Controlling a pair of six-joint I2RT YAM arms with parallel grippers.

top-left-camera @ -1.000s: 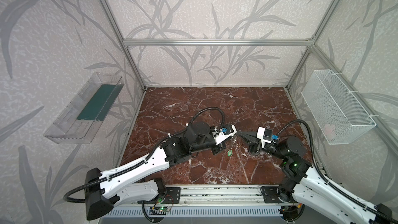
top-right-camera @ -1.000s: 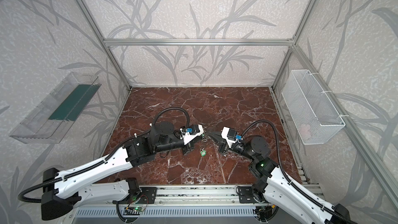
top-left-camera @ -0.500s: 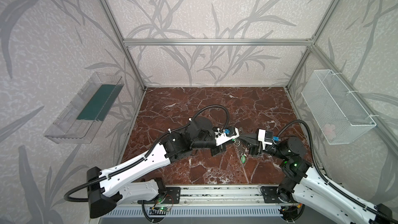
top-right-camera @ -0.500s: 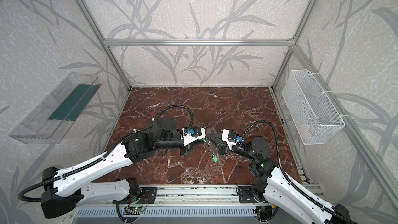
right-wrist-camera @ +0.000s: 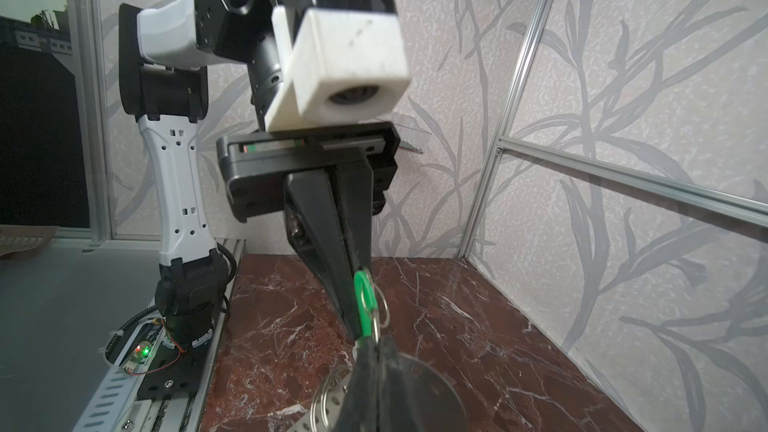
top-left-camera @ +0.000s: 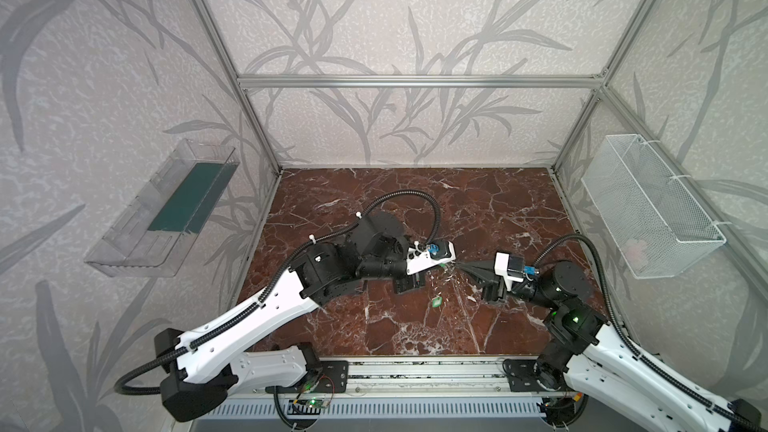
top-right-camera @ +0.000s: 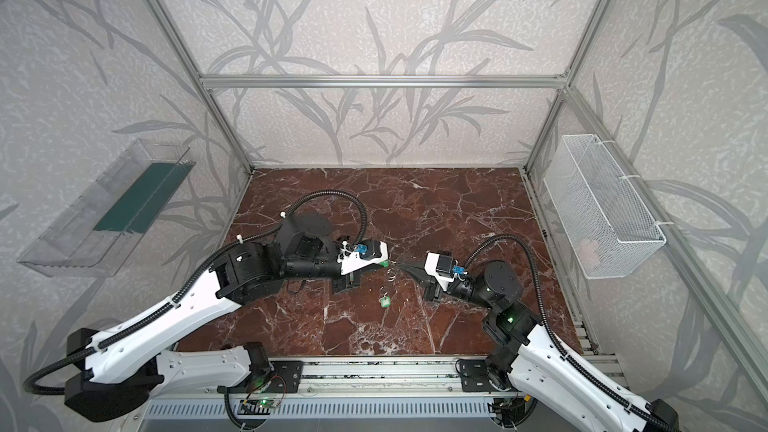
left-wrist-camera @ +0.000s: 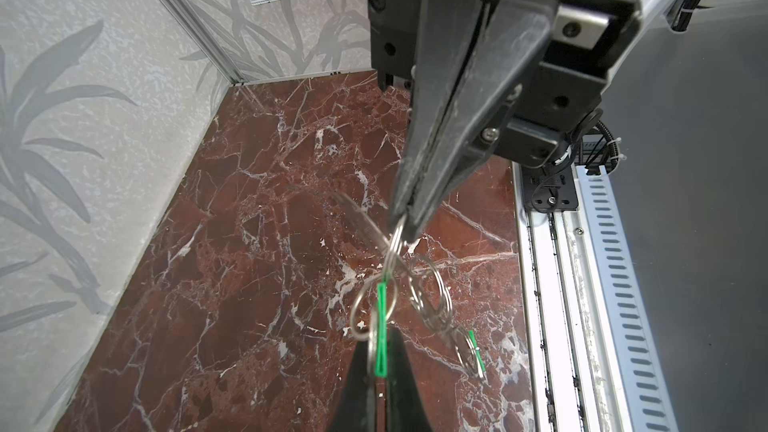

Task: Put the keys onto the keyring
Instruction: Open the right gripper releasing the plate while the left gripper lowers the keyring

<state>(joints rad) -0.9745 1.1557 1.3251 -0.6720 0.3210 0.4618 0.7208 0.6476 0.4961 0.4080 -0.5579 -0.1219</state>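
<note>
- My left end effector (left-wrist-camera: 380, 371) is pinched tight on a green key tag (left-wrist-camera: 381, 326), gripping it edge-on above the marble worktop (top-left-camera: 478, 201).
- My right end effector (left-wrist-camera: 405, 222) is also clamped, its tips nipping a silver split ring (left-wrist-camera: 376, 297) that passes around the held tag's end.
- A chain of smaller rings (left-wrist-camera: 432, 297) hangs from that ring, down to a second green tag (top-right-camera: 385, 302), which in both top views hangs or lies just above the worktop, near the front edge's middle; I cannot tell if it touches.
- Both end effectors meet tip to tip over the worktop's centre.
- A blurred grey metal piece (left-wrist-camera: 361, 218) sits behind the rings.
</note>
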